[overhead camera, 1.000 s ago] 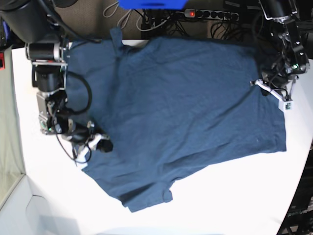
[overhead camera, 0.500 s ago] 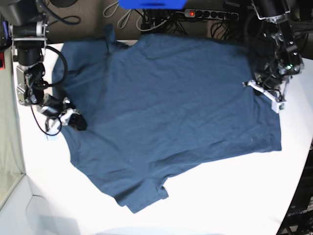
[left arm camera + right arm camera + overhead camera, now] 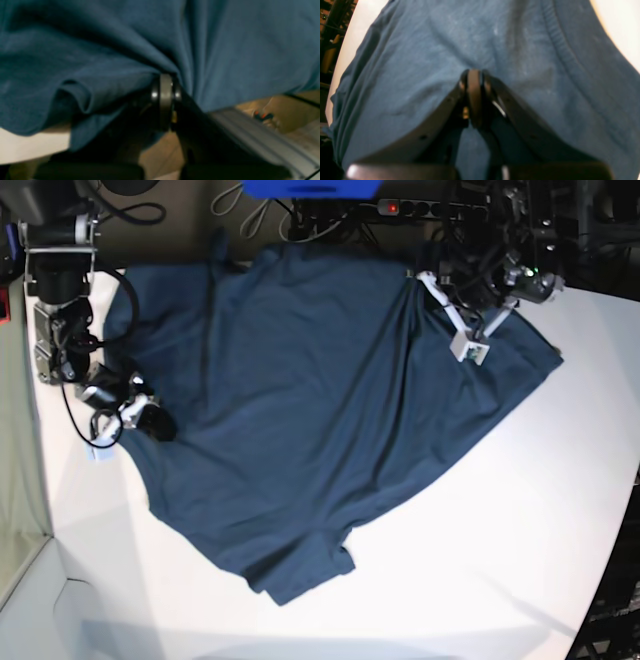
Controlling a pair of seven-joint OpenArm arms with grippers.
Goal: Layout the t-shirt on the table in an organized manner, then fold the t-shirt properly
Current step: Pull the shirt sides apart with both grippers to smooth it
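Observation:
The dark navy t-shirt (image 3: 320,400) lies spread, creased, over the white table (image 3: 480,560), with one sleeve pointing to the front edge. My left gripper (image 3: 455,320) is at the far right and is shut on the shirt's hem; in the left wrist view the shut jaws (image 3: 163,82) pinch bunched cloth (image 3: 225,50) over the table's edge. My right gripper (image 3: 155,423) is at the left and is shut on the shirt next to the ribbed collar. The right wrist view shows it (image 3: 473,73) closed on the cloth (image 3: 420,50).
A power strip (image 3: 430,208), cables and a blue object (image 3: 310,188) lie behind the table's far edge. The table's curved edge (image 3: 610,570) runs down the right. A grey surface (image 3: 20,580) lies beyond the left edge.
My left gripper has moved left and toward the far edge, dragging the hem with it and bunching the shirt's right side. My right gripper moved left and farther away earlier, then held still.

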